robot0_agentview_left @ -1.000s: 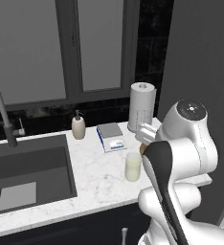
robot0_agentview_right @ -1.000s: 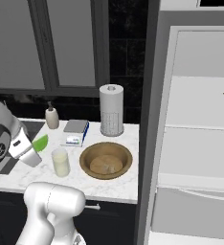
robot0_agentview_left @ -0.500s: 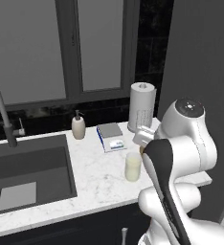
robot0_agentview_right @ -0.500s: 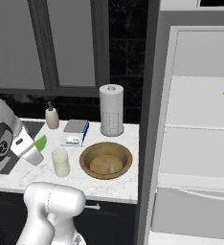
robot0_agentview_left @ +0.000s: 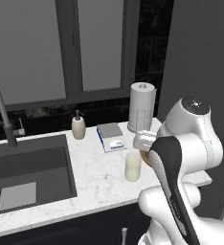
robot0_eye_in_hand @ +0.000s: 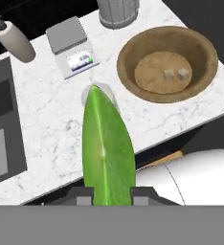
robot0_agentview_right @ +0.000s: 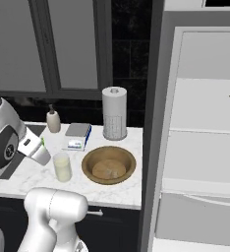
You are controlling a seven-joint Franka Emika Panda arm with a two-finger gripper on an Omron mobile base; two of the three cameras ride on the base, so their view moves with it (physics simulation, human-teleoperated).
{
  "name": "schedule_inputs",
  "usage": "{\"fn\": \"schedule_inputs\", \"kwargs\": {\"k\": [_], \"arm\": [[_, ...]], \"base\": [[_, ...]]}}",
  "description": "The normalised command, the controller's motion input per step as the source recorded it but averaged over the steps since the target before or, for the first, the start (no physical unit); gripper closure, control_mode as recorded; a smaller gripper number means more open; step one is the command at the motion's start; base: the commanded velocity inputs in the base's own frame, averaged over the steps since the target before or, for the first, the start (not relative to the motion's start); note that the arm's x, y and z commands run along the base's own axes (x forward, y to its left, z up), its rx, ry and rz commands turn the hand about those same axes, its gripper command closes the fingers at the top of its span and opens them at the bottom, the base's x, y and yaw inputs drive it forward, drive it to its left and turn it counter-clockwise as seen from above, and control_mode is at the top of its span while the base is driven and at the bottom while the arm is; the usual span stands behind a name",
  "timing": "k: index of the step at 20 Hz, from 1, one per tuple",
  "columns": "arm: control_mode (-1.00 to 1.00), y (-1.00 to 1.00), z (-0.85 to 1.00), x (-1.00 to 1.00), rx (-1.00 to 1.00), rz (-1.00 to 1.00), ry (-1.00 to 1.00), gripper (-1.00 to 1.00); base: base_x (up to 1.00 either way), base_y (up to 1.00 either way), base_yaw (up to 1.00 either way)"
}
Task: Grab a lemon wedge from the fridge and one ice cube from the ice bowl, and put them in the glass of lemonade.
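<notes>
Fingers [robot0_eye_in_hand: 83,191] pinch my lemon wedge [robot0_eye_in_hand: 106,148] short of the glass [robot0_eye_in_hand: 98,92], bowl [robot0_eye_in_hand: 167,64] at two o'clock, not yet ready to drop.

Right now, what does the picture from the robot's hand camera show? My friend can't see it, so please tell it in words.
A green lemon wedge is pinched between the robot's fingers, partly hiding a glass of lemonade on a white marble counter. To the right is a brown wooden bowl with two ice cubes; above the glass are a small kitchen scale and a soap bottle.
</notes>
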Motion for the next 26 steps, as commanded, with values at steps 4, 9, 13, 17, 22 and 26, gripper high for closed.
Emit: {"fn": "schedule_inputs", "kwargs": {"k": [4,9,13,17,22,26], "arm": [[-1.0,0.0,0.22,-0.17,-0.19,0.27,0.0,1.0],[-1.0,0.0,0.33,-0.17,-0.25,0.3,0.0,1.0],[-1.0,0.0,0.31,-0.12,-0.24,0.32,0.0,1.0],[-1.0,0.0,0.26,-0.17,-0.24,0.3,0.0,1.0],[-1.0,0.0,0.08,-0.16,-0.25,0.27,0.0,1.0],[-1.0,0.0,0.01,-0.13,-0.27,0.25,0.0,1.0]], "base": [[0.0,0.0,0.0],[0.0,0.0,0.0],[0.0,0.0,0.0],[0.0,0.0,0.0],[0.0,0.0,0.0],[0.0,0.0,0.0]]}}
